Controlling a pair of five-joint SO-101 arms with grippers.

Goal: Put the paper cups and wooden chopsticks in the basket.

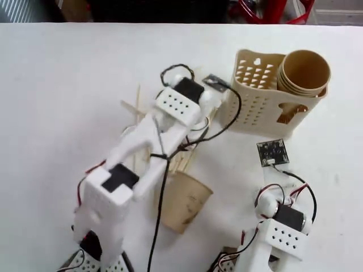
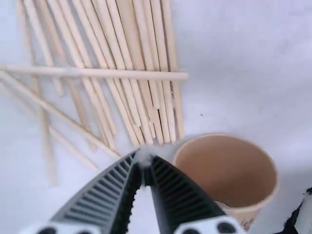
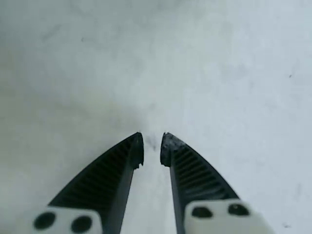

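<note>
On the white table point(image 1: 51, 85), the left claw point(image 2: 144, 165) sits just above the near ends of the loose wooden chopsticks point(image 2: 131, 73). Its jaws are pinched together at the tips, with no stick visible between them. The sticks lie fanned out, one crossing the rest, and their ends come close to the mouth of a paper cup point(image 2: 226, 173) that looks to be lying on its side. The basket point(image 1: 255, 110) stands well apart, farther up the table, and already holds a stack of cups point(image 1: 306, 71) at one end. The step in hand looks like picking up sticks. To do it well, the jaws should open first, come down across a few parallel sticks near their middle, not at the tips, and close firmly so the bundle hangs level and clears the basket's wall. The fallen cup is near enough to be nudged, so the approach should stay off its rim. The right claw point(image 3: 152, 146) hangs over bare table, its jaws a narrow slit apart and holding nothing. The surface is smooth and pale, so sticks may slide. Beyond the far edge are dark shapes and something red point(image 1: 266, 10).
</note>
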